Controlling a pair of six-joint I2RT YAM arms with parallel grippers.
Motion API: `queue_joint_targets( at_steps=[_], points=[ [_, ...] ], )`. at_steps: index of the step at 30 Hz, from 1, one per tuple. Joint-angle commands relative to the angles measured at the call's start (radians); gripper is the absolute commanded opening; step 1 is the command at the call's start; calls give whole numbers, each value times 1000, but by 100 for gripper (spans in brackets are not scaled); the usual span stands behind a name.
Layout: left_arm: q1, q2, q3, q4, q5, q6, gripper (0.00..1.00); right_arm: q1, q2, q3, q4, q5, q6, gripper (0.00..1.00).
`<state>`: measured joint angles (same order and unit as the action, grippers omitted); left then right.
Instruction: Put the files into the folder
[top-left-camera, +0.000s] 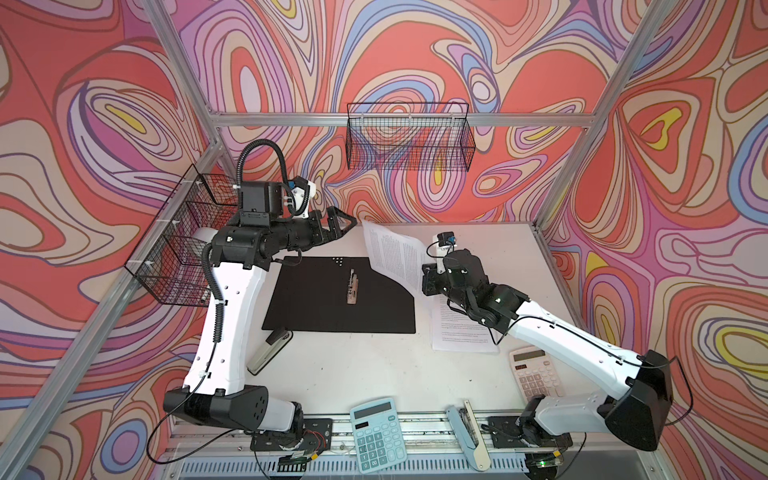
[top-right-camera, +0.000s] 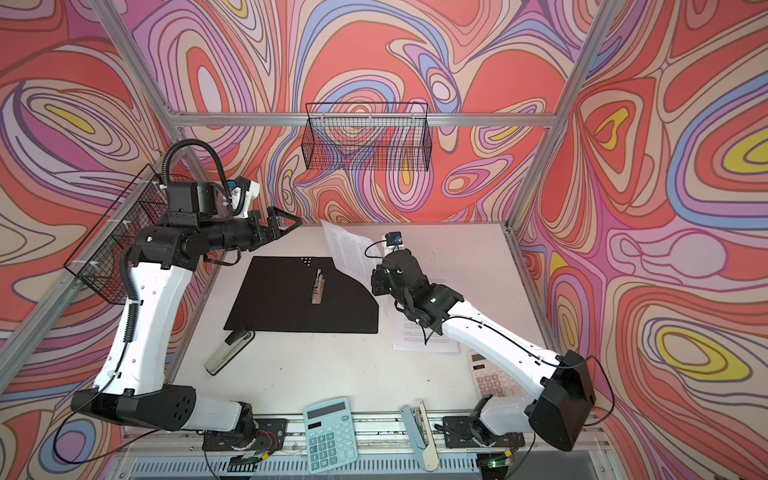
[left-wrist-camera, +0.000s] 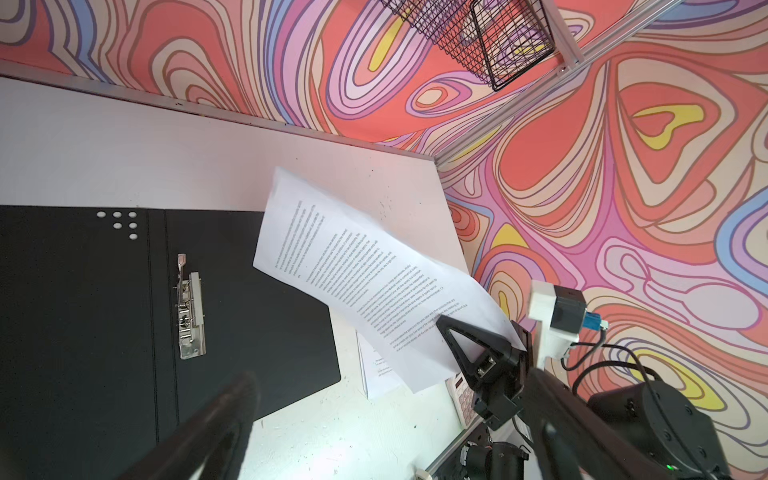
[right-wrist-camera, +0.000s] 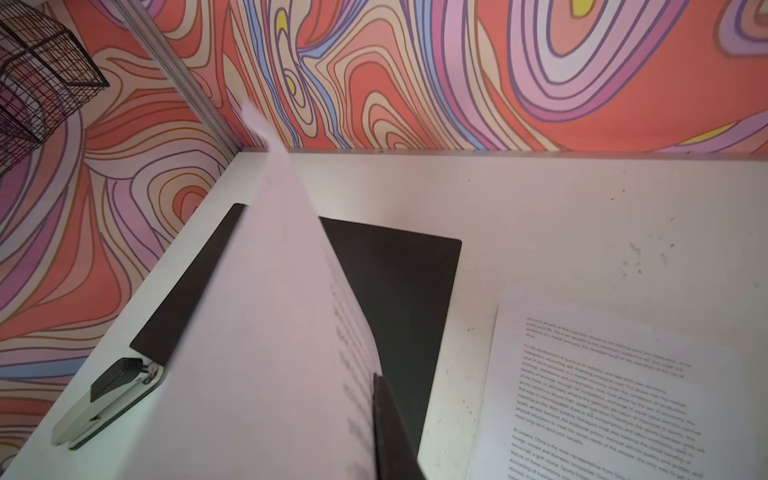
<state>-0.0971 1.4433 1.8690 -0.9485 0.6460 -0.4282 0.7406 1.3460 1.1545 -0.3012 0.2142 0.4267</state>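
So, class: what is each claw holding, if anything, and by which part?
Right claw pinches one sheet by a short edge; left claw is open, holding nothing.

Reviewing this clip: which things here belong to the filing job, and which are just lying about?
Job in hand: open folder, metal clip, lifted sheet in the right gripper, other sheets lying flat.

Lying about: grey stapler, blue stapler, teal calculator, white calculator, back basket, side basket.
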Motion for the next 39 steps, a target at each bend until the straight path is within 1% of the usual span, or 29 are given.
queue_joint_targets(
  at_steps=[1, 5, 10, 13, 22, 26, 31, 35, 39],
  points=[
    [7, 12, -13, -23, 4, 49, 100, -22, -9, -45, 5, -100, 90, 0],
    [7, 20, -5, -47, -26, 89, 100, -48, -44, -150, 118, -80, 186, 0],
    [7, 21, -21, -70, -36, 127, 100, -52, -38, -262, 236, -25, 315, 0],
    [7, 24, -35, -78, -40, 136, 100, -52, -31, -333, 329, 6, 399, 0],
    [7, 31, -105, -59, -37, 119, 100, -42, -11, -471, 468, 101, 605, 0],
    [7, 52, -131, -59, -25, 106, 100, -15, 23, -455, 446, 153, 647, 0],
    [7, 85, -140, -64, 8, 86, 100, 8, 109, -421, 470, 161, 697, 0],
    [7, 100, -137, -71, 18, 85, 100, 65, 164, -388, 445, 234, 762, 0],
    [7, 106, -138, -77, 19, 93, 100, 103, 209, -360, 456, 251, 790, 0]
  ],
)
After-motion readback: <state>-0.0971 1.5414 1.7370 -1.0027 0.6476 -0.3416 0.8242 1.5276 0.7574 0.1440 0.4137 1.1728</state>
